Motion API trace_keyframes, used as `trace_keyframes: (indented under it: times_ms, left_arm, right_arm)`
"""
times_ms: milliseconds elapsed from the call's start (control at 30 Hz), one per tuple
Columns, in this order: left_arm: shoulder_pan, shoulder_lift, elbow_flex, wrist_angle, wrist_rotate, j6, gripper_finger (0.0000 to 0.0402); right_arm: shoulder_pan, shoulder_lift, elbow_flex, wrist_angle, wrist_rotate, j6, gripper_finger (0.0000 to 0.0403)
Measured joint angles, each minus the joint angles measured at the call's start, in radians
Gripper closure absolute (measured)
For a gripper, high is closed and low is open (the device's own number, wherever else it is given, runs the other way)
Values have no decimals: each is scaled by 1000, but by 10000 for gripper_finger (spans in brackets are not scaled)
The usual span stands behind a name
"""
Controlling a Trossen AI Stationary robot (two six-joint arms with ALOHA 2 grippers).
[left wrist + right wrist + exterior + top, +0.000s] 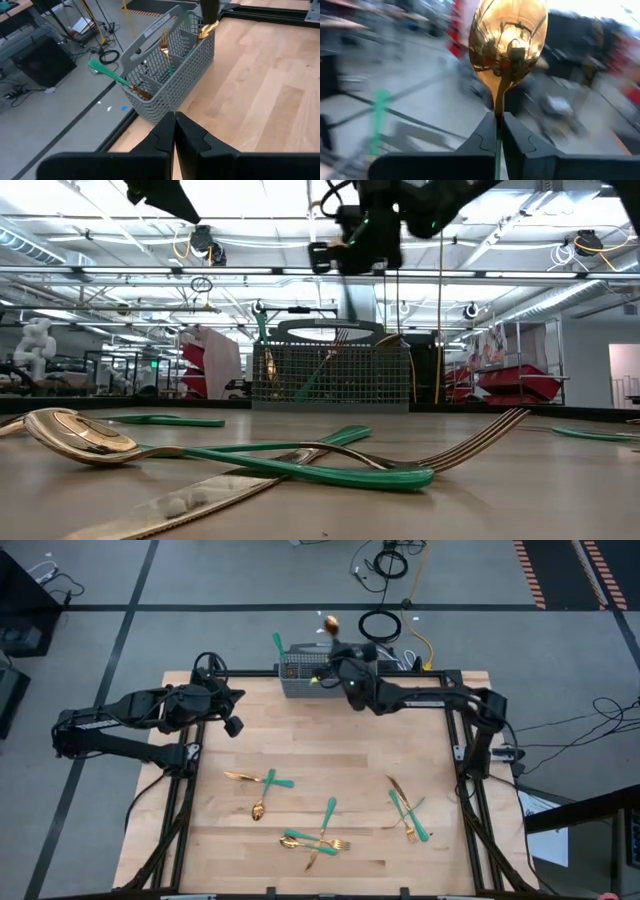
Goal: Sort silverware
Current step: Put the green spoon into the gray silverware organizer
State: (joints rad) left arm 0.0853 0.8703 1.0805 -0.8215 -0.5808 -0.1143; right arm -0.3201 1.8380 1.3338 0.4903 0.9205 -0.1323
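- Gold-headed spoon [509,37] up in the air, clamped by its handle in the right end effector [498,131], hovering over the grey mesh basket [300,676] at the worktop's [330,745] far edge.
- A few pieces already stand in that basket, one teal handle [107,73] poking out sideways.
- Plenty left: roughly ten pieces of silverware [318,837] lie scattered across the near worktop in three clusters, so perhaps a quarter done.
- Left end effector [174,131] waits nearby, fingers pressed together, holding nothing.
- Basket's handle may carry a label; unreadable from here.
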Motion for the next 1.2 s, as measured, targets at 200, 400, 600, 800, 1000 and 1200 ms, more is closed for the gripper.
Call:
trace_keyframes:
  times_ms: [200, 400, 600, 800, 1000, 1200]
  left_arm:
    - [0, 0, 0, -4, 0, 0, 386]
    - [0, 0, 0, -4, -1, 43, 386]
    - [0, 0, 0, -4, -1, 43, 386]
    - [0, 0, 0, 0, -19, 43, 386]
    - [0, 9, 0, 0, -42, 44, 386]
    - [0, 45, 0, 1, -51, 44, 386]
  right_arm:
    - [-41, 74, -5, 166, -60, -76, 403]
    - [-81, 66, -128, 370, -205, -36, 403]
    - [-80, 51, -355, 747, -213, 34, 403]
    - [-77, 49, -461, 858, -217, 116, 403]
    - [-55, 48, -466, 728, -218, 147, 403]
    - [-61, 48, -466, 590, -213, 218, 403]
